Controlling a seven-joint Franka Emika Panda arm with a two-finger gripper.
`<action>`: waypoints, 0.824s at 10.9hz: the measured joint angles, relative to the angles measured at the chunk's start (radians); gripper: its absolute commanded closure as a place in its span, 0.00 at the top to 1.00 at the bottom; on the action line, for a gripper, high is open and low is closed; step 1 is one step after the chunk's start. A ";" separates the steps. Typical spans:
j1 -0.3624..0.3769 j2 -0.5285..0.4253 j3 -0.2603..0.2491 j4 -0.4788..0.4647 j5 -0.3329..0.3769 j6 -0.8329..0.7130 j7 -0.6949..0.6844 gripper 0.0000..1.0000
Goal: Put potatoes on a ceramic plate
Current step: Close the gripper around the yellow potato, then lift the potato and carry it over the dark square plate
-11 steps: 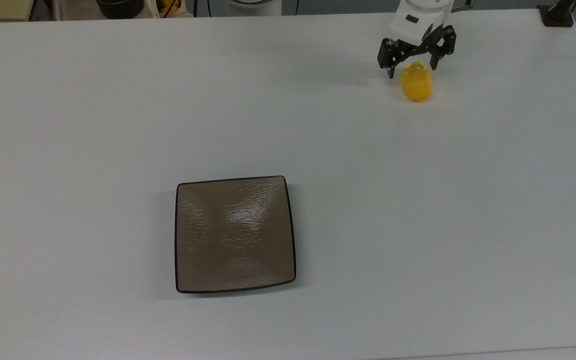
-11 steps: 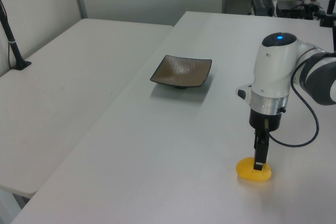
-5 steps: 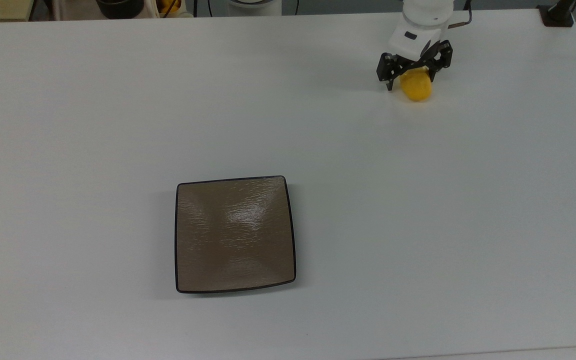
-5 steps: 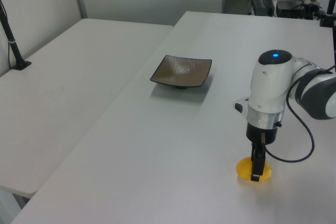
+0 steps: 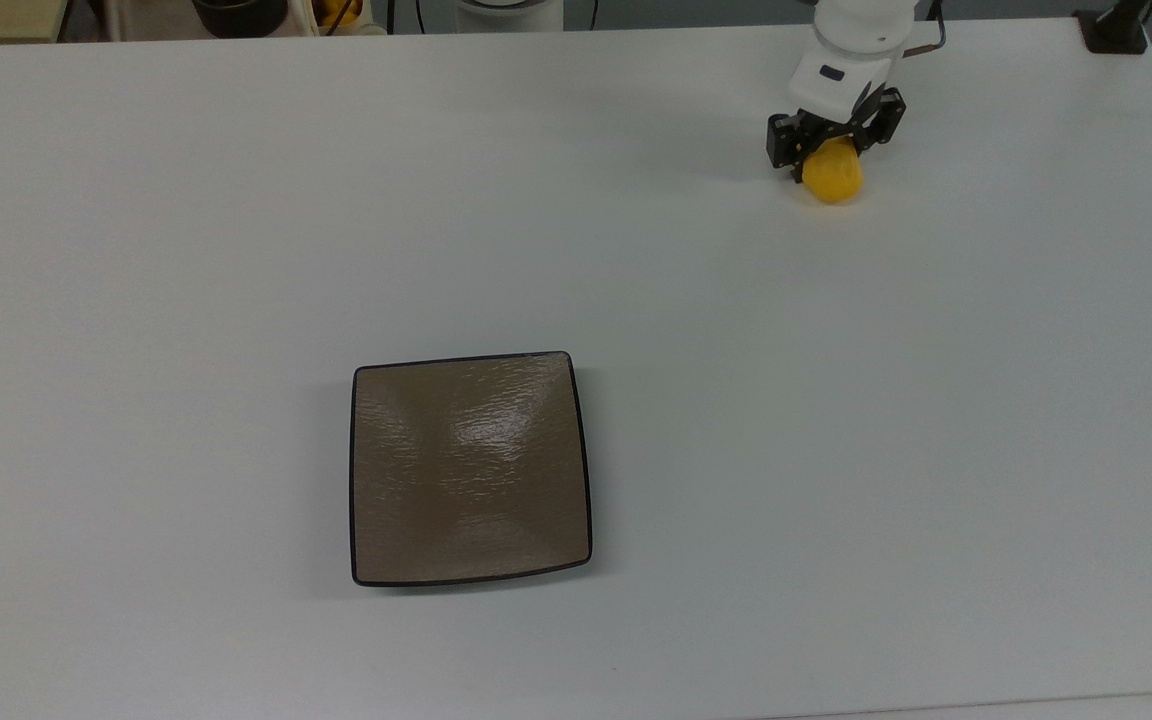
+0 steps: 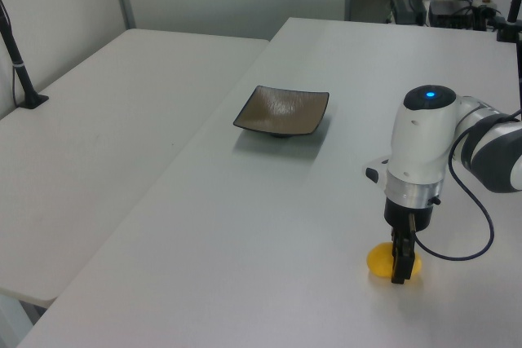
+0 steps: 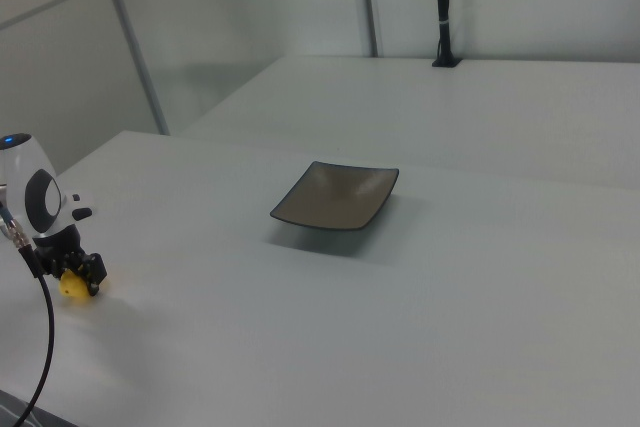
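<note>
The black fingers (image 5: 788,152) are closing narrowly on either side of the potatoes (image 5: 833,176), a single yellow lump that is resting on the table (image 5: 836,420); firm contact cannot be confirmed. The gripper (image 5: 829,158) is pointing straight down at the table's far right in the top view, and in the left view it (image 6: 400,270) is standing over the lump (image 6: 380,261) at the near right. The ceramic plate (image 5: 470,467) is sitting flat, bare, well apart from the potatoes, toward the top view's near left of centre.
</note>
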 measured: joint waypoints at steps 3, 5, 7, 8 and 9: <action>-0.001 0.000 0.000 0.002 0.000 0.000 0.000 0.14; -0.004 -0.009 0.000 0.010 0.000 0.000 0.000 0.14; -0.021 -0.049 -0.001 0.017 0.000 -0.038 0.001 0.15; -0.040 -0.078 -0.001 0.036 0.000 -0.087 0.001 0.15; -0.062 -0.110 -0.002 0.060 -0.001 -0.141 0.000 0.15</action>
